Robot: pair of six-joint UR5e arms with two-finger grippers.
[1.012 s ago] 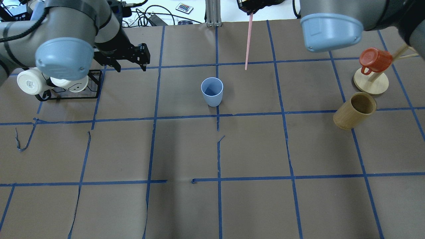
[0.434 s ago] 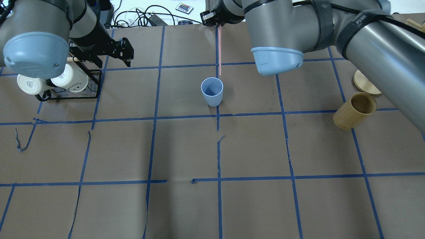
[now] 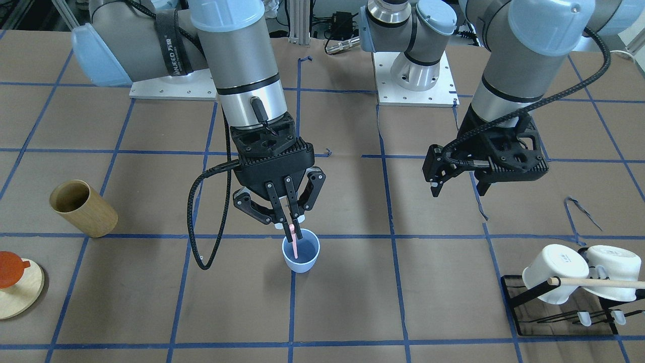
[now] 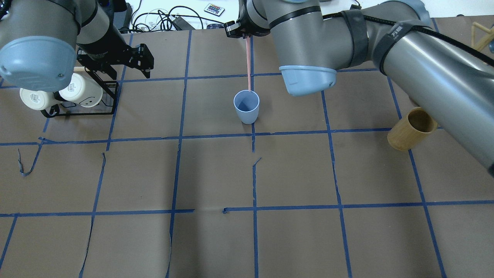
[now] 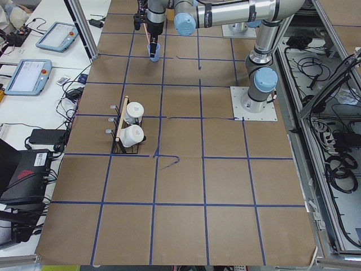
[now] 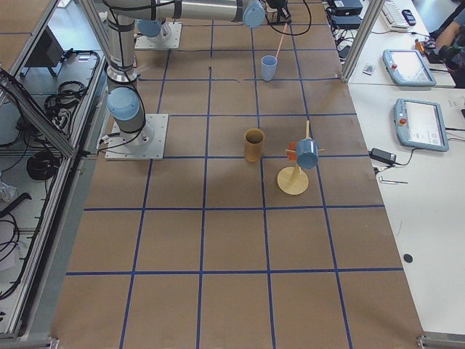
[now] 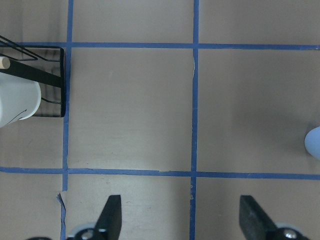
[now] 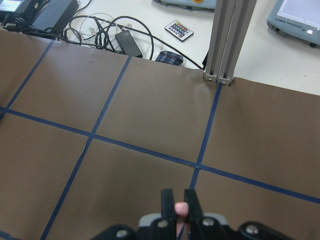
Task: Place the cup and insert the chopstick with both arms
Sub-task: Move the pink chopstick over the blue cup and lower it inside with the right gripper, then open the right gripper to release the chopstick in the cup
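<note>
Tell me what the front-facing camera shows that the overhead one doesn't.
Both views: the right gripper with its fingers closed on the pink chopstick, whose lower end sits inside the blue cup. Only the front-facing view shows a red cup at the picture's left edge and the arm base plates.
Only the overhead view: a remote control and cables beyond the table.
Both: the blue cup, the chopstick, the bamboo cup, the white cups on their rack, and the open left gripper.
</note>
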